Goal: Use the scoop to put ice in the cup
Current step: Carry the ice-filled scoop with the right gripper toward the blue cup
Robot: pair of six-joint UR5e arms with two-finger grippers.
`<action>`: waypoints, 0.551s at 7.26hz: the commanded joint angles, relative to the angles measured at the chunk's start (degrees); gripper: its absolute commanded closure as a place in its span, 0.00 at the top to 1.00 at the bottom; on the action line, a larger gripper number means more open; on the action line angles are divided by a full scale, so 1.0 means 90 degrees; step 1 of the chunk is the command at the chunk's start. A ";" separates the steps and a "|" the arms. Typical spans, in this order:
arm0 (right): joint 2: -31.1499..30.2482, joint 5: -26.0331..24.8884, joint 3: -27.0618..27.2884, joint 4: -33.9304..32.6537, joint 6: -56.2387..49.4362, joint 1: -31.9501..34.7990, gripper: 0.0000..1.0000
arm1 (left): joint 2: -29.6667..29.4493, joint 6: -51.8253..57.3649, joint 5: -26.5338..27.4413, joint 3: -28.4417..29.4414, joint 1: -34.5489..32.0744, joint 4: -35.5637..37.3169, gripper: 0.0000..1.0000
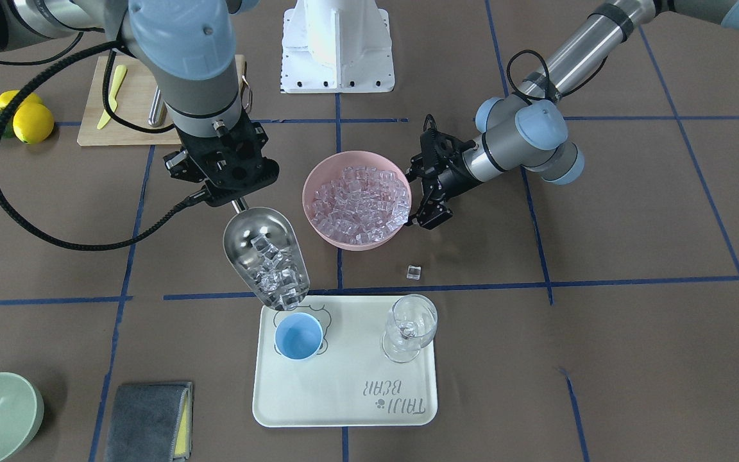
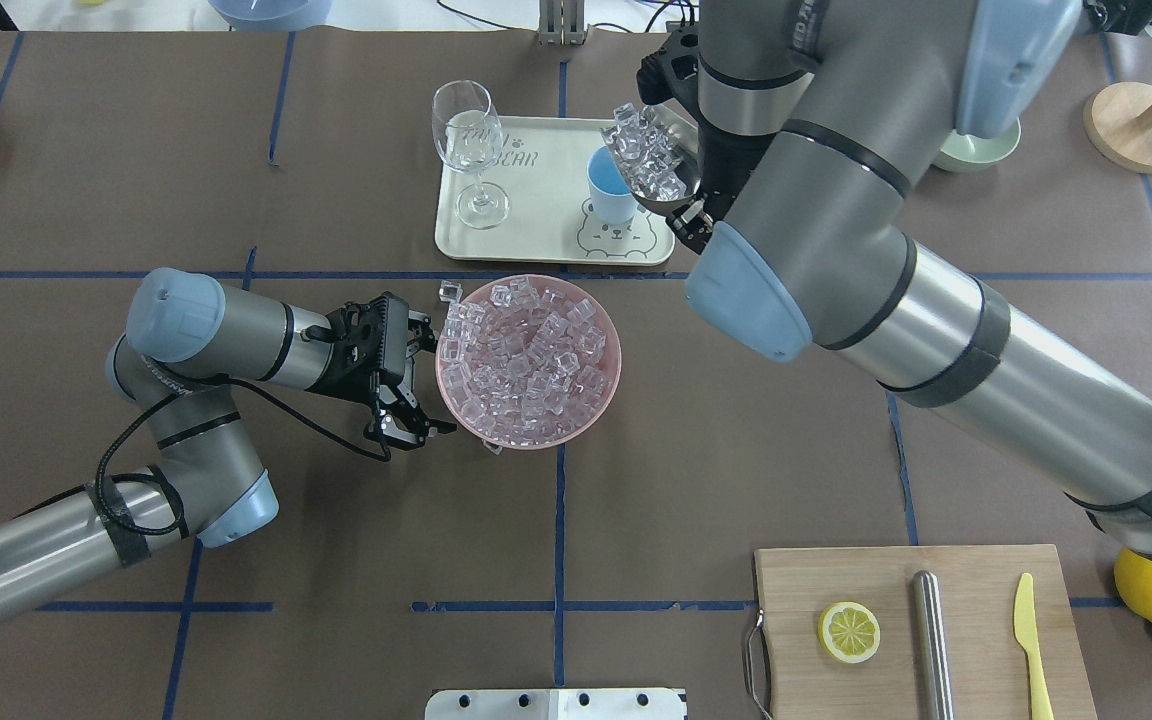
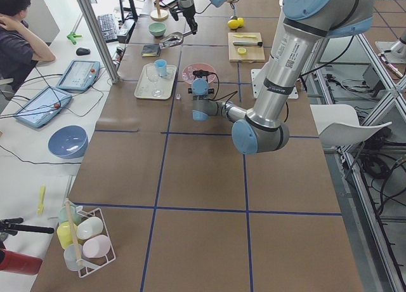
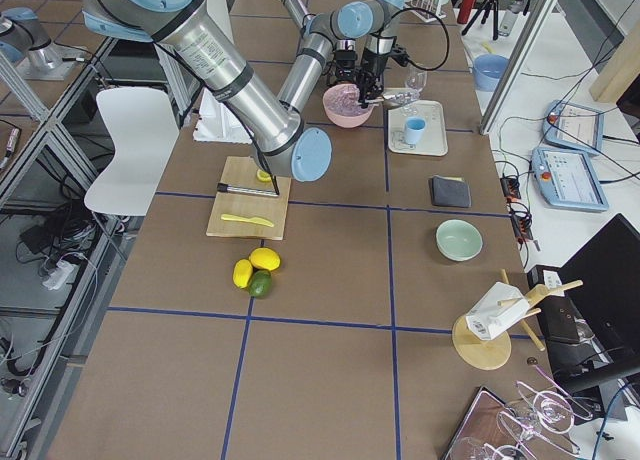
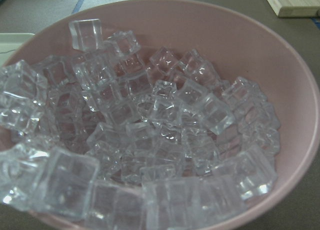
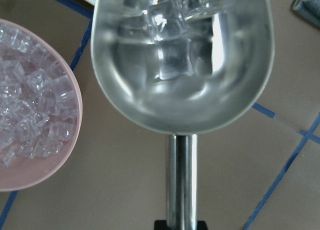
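Right gripper (image 1: pixel 236 200): jaws closed on the thin straight handle of the shiny steel scoop (image 1: pixel 265 256), with the trough carried out ahead of them.
Scoop load: clear glassy ice cubes (image 1: pixel 274 274) heaped at the mouth end, far from the jaws. The half of the trough nearest the jaws is bare metal.
Scoop long axis: runs straight out from the right jaws toward the cup. The mouth end appears to dip, judging by where the cubes sit.
Light-blue handleless cup (image 1: pixel 298 336): upright on the cream tray (image 1: pixel 344 391), directly ahead of the right jaws, just past the scoop's lip and below it. No cube is seen inside.
Lip to rim: close, with the lip at the cup's nearer edge. Whether it overhangs the opening cannot be told.
Left gripper (image 2: pixel 426 381): jaws spread wide and holding nothing, facing the wall of the pink bowl (image 1: pixel 350 242) of ice. The cup lies well off to one side of them.
Nearer arm: the right.
Stray cube (image 1: pixel 414 272): on the table between bowl and tray.
Stemmed clear glass (image 1: pixel 411 327): on the same tray, apart from the cup.
Step in hand (judgement): the pour. It likely needs a slight advance and more tilt, and cubes may miss the small rim.
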 commanded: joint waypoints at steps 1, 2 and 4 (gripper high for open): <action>0.0867 -0.0135 -0.1315 -0.0177 -0.0006 -0.0006 0.00 | 0.0004 0.0000 0.0000 0.0000 0.0000 0.0004 1.00; 0.1094 -0.0222 -0.1718 -0.0294 -0.0035 -0.0006 0.00 | -0.0006 0.0000 0.0000 0.0000 0.0000 -0.0005 1.00; 0.1008 -0.0359 -0.1713 -0.0664 -0.0219 -0.0055 0.00 | -0.0006 0.0000 0.0000 0.0000 0.0000 -0.0005 1.00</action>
